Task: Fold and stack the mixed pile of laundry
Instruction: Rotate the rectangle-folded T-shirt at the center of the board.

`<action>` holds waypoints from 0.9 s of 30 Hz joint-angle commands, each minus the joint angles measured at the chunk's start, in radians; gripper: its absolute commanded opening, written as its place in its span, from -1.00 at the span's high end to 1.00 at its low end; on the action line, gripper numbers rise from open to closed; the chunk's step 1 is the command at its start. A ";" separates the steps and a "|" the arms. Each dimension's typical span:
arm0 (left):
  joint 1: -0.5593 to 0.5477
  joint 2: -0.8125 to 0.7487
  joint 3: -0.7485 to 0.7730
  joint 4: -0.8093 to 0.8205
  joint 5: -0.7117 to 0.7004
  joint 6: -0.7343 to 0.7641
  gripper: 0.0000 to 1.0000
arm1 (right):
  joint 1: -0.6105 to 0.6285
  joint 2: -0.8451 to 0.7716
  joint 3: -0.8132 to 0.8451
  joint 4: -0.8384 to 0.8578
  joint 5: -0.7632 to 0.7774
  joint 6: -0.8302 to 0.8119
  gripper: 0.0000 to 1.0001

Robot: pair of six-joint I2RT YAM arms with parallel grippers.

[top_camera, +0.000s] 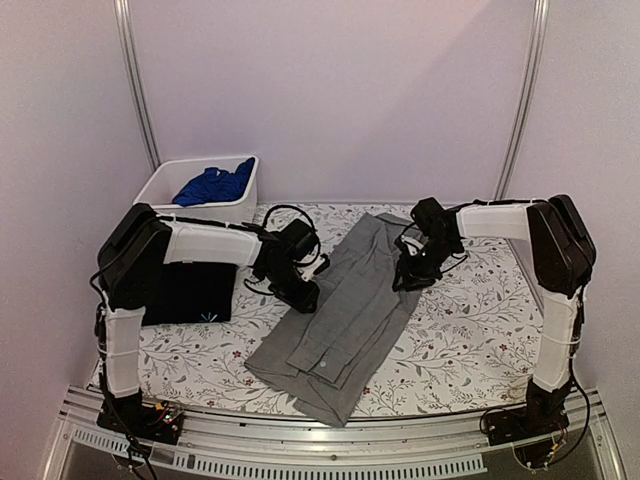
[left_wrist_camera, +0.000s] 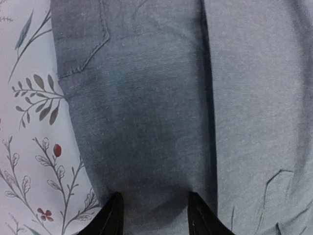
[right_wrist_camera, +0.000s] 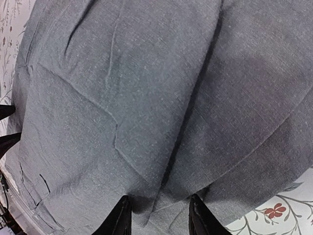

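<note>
A grey collared button shirt (top_camera: 345,310) lies diagonally across the table, folded lengthwise, with its collar toward the far edge. My left gripper (top_camera: 303,297) is down on the shirt's left edge. In the left wrist view its jaws stand apart over the grey cloth (left_wrist_camera: 161,98), the gripper (left_wrist_camera: 152,196) straddling a soft fold. My right gripper (top_camera: 405,278) is down on the shirt's right edge. In the right wrist view it (right_wrist_camera: 159,198) is also open, with a crease of the shirt (right_wrist_camera: 146,98) between the fingertips. A folded black T-shirt (top_camera: 190,290) lies at the left. A bright blue garment (top_camera: 215,185) is in the bin.
The white plastic bin (top_camera: 200,210) stands at the back left corner, behind my left arm. A floral cloth (top_camera: 470,320) covers the table. Metal rails run along the near edge, and pale walls close in the back and sides.
</note>
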 commanded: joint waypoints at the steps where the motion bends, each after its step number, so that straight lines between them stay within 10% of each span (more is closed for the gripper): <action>1: -0.058 -0.022 -0.077 -0.025 0.009 0.039 0.16 | 0.000 0.077 0.024 0.075 -0.005 0.018 0.30; 15: -0.132 -0.132 -0.284 0.094 0.128 -0.183 0.17 | -0.001 0.452 0.619 -0.038 -0.031 -0.089 0.44; 27: 0.023 -0.220 -0.206 0.114 0.122 -0.180 0.15 | -0.033 0.081 0.251 0.047 -0.072 -0.116 0.24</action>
